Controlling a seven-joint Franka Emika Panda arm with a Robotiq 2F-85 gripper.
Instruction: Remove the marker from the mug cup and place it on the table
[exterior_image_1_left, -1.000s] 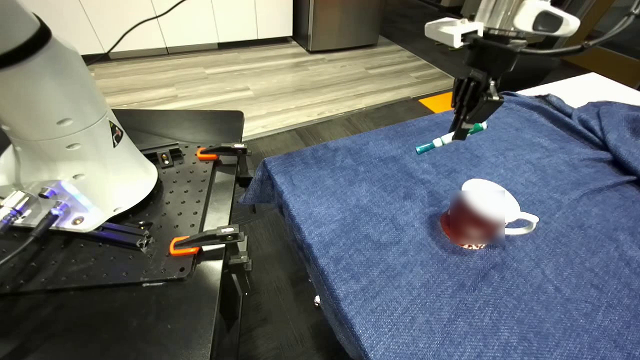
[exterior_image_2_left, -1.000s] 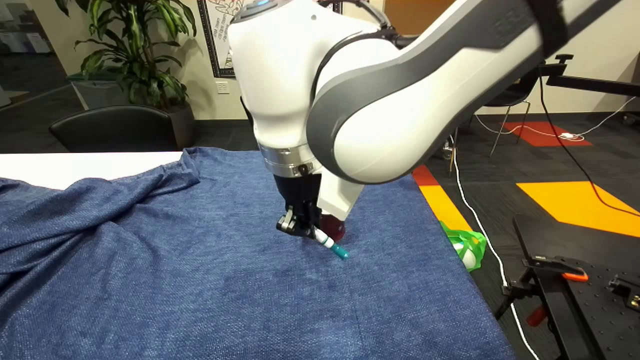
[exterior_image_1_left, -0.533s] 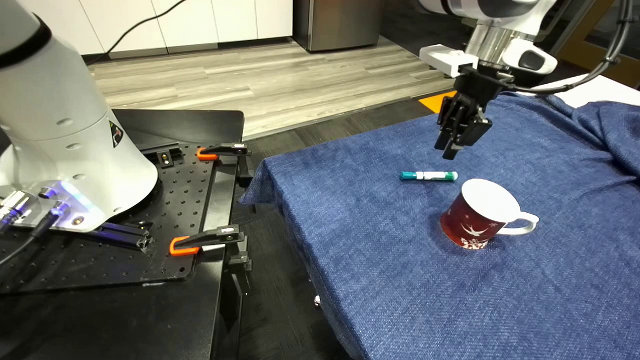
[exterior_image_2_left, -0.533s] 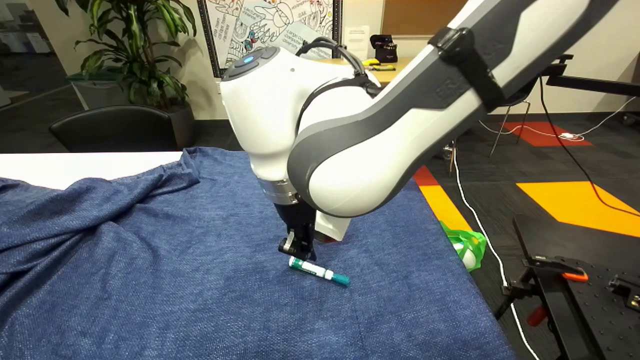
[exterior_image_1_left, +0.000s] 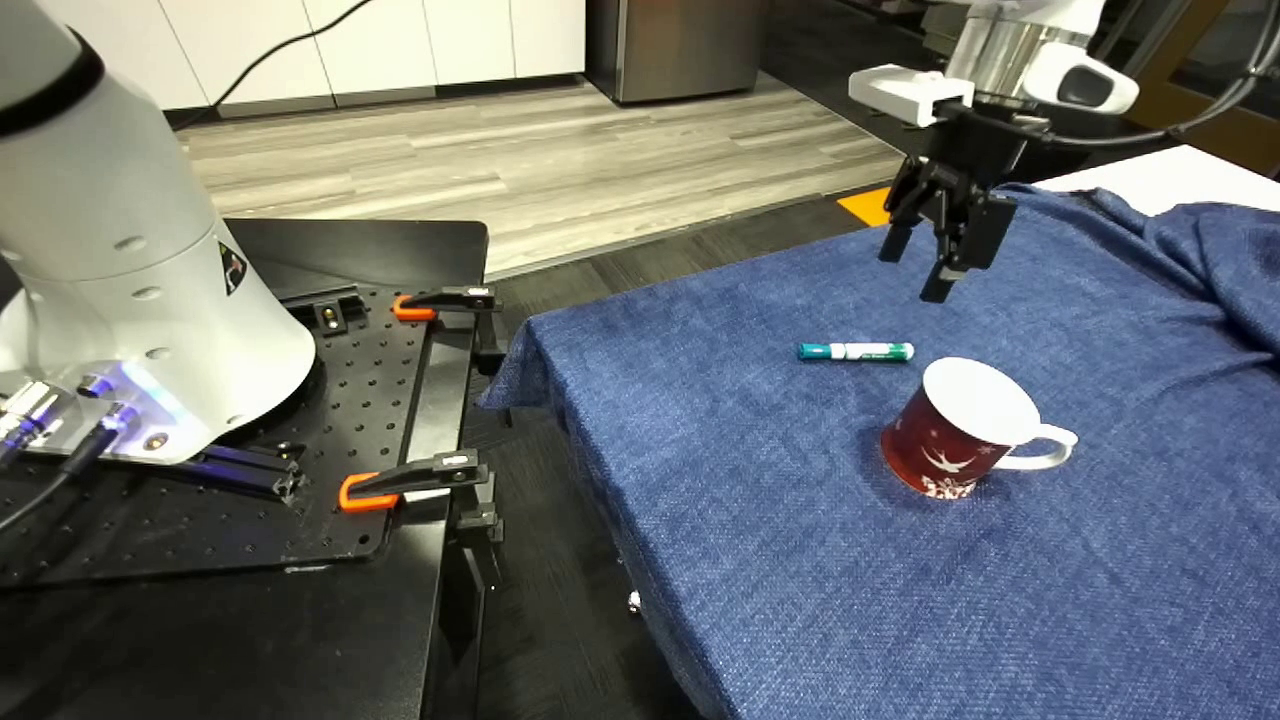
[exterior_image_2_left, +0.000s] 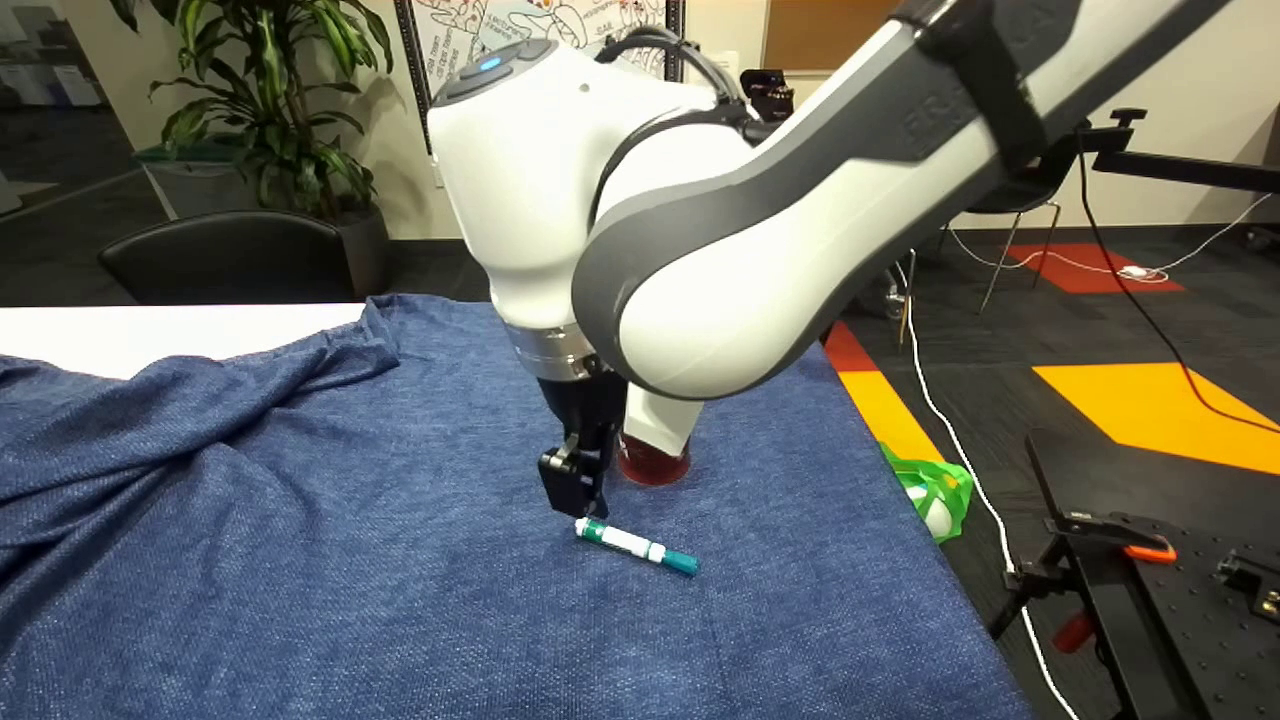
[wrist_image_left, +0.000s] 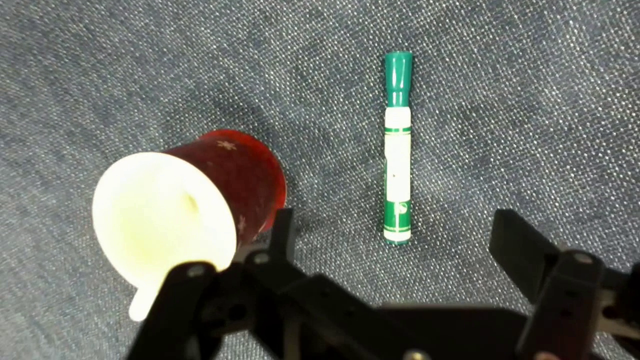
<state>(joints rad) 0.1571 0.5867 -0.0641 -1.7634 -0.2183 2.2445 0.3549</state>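
Observation:
The green-and-white marker (exterior_image_1_left: 868, 351) with its teal cap lies flat on the blue cloth of the table (exterior_image_1_left: 740, 470). Beside it, a short gap away, stands the dark red mug cup (exterior_image_1_left: 940, 445), its white inside visible and its handle turned away from the marker. In an exterior view the arm partly covers the mug cup (exterior_image_2_left: 652, 464). My gripper (exterior_image_1_left: 914, 270) hangs above the cloth, jaws spread wide with nothing between them. Seen from the wrist, the marker (wrist_image_left: 398, 155) lies below the space between the fingers (wrist_image_left: 520, 250), and one finger overlaps the mug cup's (wrist_image_left: 245, 175) edge.
Folds of cloth (exterior_image_2_left: 200, 430) bunch up along a side of the table. The black workbench (exterior_image_1_left: 330, 580) with orange clamps (exterior_image_1_left: 368, 492) stands across a gap from the table's edge. A black chair (exterior_image_2_left: 235, 255) is behind the table.
A second ago the gripper held the marker in the air; half a second ago the marker lay on the cloth. Since then the jaws have spread wide and the gripper has risen.

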